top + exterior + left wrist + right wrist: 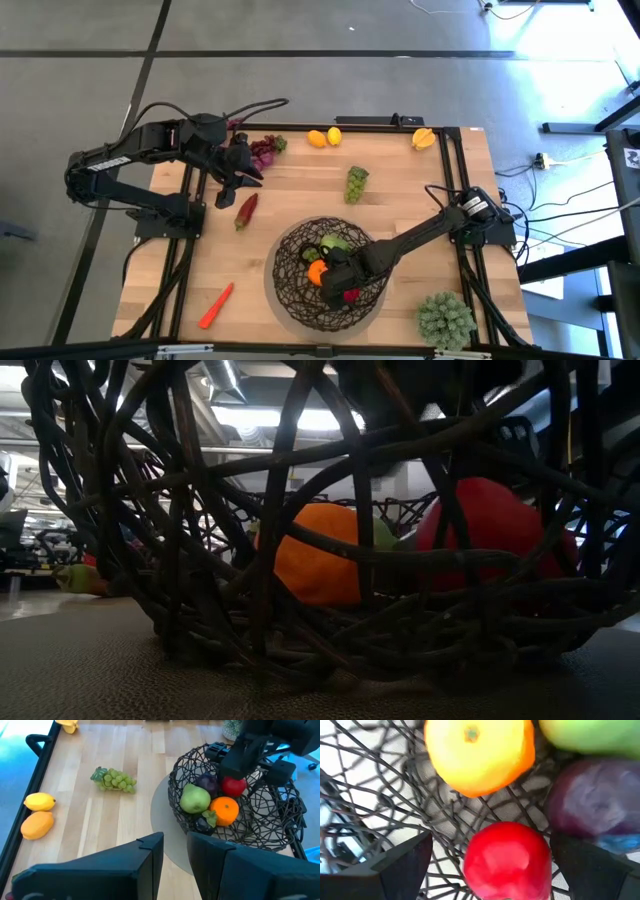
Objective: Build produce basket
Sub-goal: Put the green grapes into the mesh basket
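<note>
The basket [200,510] overruns the top and right edges of the low view, its wires partly hiding the orange [315,555].

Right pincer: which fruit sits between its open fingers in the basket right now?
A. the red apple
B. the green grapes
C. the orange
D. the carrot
A. In the right wrist view the right pincer stands open with the red apple between its fingers, resting on the basket; the orange lies beyond it, and the green grapes and carrot are out on the table.
</note>
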Robot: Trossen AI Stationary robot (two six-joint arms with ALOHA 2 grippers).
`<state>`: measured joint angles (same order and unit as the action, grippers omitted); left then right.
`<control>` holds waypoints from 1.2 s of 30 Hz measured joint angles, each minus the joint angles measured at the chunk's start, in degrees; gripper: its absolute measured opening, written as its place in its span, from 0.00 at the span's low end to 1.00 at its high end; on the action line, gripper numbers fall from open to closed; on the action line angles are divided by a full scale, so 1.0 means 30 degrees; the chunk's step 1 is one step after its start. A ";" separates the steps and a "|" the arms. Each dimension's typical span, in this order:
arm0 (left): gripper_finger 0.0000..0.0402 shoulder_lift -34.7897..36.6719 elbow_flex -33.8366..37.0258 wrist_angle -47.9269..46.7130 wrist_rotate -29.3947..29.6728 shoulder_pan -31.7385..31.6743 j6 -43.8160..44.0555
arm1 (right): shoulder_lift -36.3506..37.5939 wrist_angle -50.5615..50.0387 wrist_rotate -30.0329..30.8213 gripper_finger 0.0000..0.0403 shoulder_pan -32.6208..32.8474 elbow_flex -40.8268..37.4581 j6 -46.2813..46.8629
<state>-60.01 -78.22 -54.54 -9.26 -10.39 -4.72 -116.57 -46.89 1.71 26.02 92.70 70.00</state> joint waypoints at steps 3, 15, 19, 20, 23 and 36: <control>0.19 0.0007 0.0000 0.0012 0.0000 0.0000 0.0000 | 0.0018 -0.1123 0.1369 0.98 0.0077 0.1003 0.0011; 0.19 0.0007 0.0000 0.0019 0.0000 0.0000 -0.0003 | 0.0045 -0.8944 0.5803 0.98 0.0181 0.6095 -0.1067; 0.19 0.0004 0.0000 0.0019 0.0000 0.0000 0.0004 | 0.0051 -1.1219 0.7965 0.98 -0.0018 0.8035 -0.1553; 0.19 0.0007 0.0000 0.0019 0.0000 -0.0003 0.0004 | 0.0056 -1.1593 0.8368 0.98 -0.0114 0.8486 -0.1998; 0.19 0.0004 0.0000 0.0019 0.0000 -0.0007 0.0001 | 0.0065 -1.2203 0.8631 0.98 -0.0569 0.9543 -0.3795; 0.19 0.0005 0.0000 0.0048 0.0000 -0.0007 -0.0003 | 0.0065 -1.2489 0.5608 0.98 -0.5948 1.0756 -0.8278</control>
<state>-59.99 -78.22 -54.39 -9.26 -10.41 -4.73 -116.38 -84.36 18.53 8.18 124.97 45.16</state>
